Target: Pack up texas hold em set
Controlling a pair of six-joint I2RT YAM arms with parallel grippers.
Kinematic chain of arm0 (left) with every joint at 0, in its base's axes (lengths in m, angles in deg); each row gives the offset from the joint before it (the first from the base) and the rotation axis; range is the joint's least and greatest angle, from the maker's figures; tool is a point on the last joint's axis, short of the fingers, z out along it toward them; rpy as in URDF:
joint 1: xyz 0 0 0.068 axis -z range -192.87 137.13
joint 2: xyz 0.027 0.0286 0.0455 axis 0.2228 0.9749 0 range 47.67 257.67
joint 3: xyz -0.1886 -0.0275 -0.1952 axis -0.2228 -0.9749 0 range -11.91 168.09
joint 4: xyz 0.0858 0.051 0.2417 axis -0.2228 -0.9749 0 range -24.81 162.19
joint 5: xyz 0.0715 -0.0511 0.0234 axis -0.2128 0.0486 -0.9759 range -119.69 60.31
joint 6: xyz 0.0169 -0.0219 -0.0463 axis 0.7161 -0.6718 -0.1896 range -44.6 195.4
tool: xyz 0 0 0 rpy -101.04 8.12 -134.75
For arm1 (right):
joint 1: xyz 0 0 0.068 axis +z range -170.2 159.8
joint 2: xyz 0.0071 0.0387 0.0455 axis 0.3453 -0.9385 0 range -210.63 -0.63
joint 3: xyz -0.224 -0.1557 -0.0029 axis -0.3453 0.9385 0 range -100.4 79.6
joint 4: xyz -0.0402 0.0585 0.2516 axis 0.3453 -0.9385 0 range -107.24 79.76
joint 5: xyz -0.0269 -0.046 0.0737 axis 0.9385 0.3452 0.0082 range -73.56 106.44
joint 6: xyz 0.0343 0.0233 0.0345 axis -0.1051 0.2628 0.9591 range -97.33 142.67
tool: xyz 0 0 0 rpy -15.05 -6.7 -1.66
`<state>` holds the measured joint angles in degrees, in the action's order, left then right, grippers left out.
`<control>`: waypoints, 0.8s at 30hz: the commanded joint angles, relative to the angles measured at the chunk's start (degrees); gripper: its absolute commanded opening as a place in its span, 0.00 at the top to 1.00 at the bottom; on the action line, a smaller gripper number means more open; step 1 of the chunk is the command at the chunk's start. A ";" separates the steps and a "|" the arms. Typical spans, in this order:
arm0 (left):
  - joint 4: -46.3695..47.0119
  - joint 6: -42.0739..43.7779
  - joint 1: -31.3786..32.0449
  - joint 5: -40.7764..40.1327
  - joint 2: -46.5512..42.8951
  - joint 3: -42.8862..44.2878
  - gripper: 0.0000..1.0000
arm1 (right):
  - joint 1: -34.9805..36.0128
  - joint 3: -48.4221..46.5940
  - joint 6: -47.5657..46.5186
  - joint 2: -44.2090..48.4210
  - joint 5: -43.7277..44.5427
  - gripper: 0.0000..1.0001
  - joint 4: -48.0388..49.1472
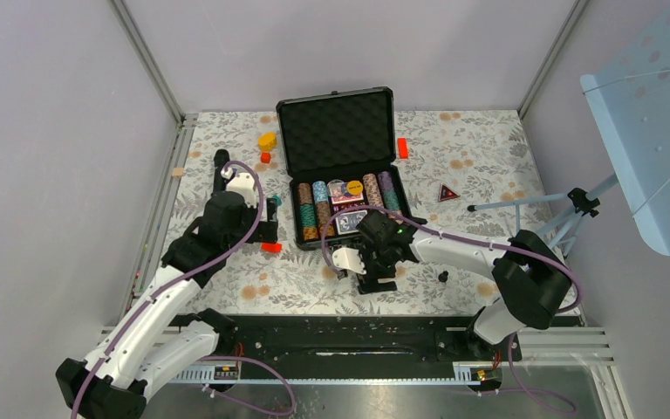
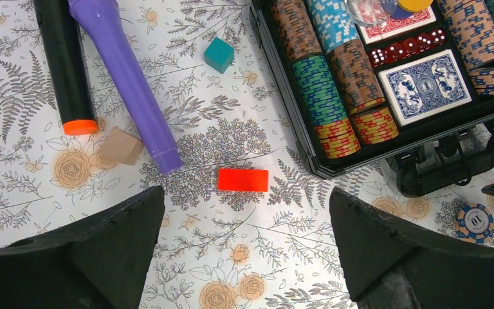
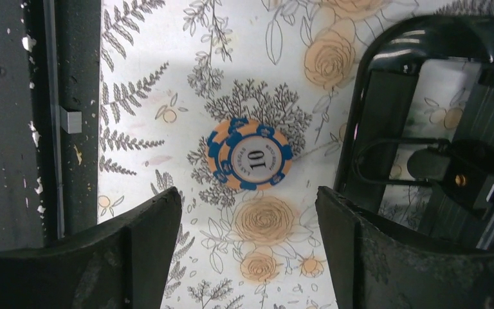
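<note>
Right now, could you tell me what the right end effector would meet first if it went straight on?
Probably the small stack of loose poker chips lying on the tablecloth, centred ahead of the open right end effector; how far off is unclear.

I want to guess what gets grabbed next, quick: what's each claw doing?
Left claw: open, empty.
Right claw: open, empty, near a small stack of loose poker chips.

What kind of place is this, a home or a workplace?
Most likely a robot lab cell, not a home: a left arm and a right arm are bolted to a rail at the table edge, plain grey walls close it in, and a tripod stands at its right side.
</note>
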<state>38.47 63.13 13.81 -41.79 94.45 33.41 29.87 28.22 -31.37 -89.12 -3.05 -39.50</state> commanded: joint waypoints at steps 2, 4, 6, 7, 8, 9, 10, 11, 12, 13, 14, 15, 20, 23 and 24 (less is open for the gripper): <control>2.51 -0.03 -0.22 0.60 -1.34 0.12 0.01 | 2.52 -2.44 -2.45 -2.01 1.45 0.19 -0.39; 2.49 -0.03 -0.22 0.63 -1.41 0.12 0.01 | 2.96 -2.49 -2.60 -2.37 2.12 0.19 -0.13; 2.51 -0.03 -0.18 0.64 -1.43 0.05 0.01 | 3.16 -2.42 -3.01 -2.60 2.54 0.19 -0.10; 2.51 -0.03 -0.22 0.59 -1.43 0.11 0.01 | 3.20 -2.46 -3.00 -2.71 2.87 0.19 -0.01; 2.46 -0.04 -0.22 0.59 -1.43 0.12 0.01 | 3.24 -2.42 -3.00 -2.87 3.15 0.19 0.14; 2.53 -0.03 -0.24 0.63 -1.36 0.14 0.01 | 3.28 -2.42 -3.10 -3.02 3.48 0.19 0.19; 2.52 -0.03 -0.25 0.59 -1.42 0.19 0.01 | 3.41 -2.41 -3.17 -3.25 3.95 0.19 0.34; 2.49 -0.03 -0.25 0.63 -1.43 0.14 0.01 | 3.52 -2.37 -3.11 -3.51 4.20 0.19 0.74; 2.50 -0.05 -0.22 0.66 -1.43 0.04 0.01 | 3.67 -2.38 -3.13 -3.73 4.67 0.19 1.05; 2.48 -0.03 -0.22 0.62 -1.43 0.03 0.01 | 3.88 -2.40 -3.15 -3.96 5.11 0.20 1.19; 2.48 -0.09 -0.22 0.59 -1.43 0.03 0.01 | 3.98 -2.48 -3.24 -4.35 5.53 0.20 1.21; 2.51 -0.09 -0.24 0.59 -1.41 0.03 0.01 | 4.06 -2.58 -3.26 -4.67 5.79 0.20 1.22; 2.49 -0.04 -0.22 0.58 -1.42 0.03 0.01 | 4.20 -3.11 -3.26 -5.39 5.89 0.20 1.54; 2.55 -0.05 -0.22 0.51 -1.42 0.04 0.01 | 4.25 -3.61 -3.19 -5.84 6.11 0.20 1.59; 2.47 -0.08 -0.23 0.50 -1.46 0.04 0.01 | 4.25 -3.76 -3.13 -6.07 6.20 0.20 1.58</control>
<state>38.47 63.13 13.81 -41.75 93.84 33.41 33.43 26.93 -33.73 -94.41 2.13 -38.71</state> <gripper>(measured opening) 0.989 0.804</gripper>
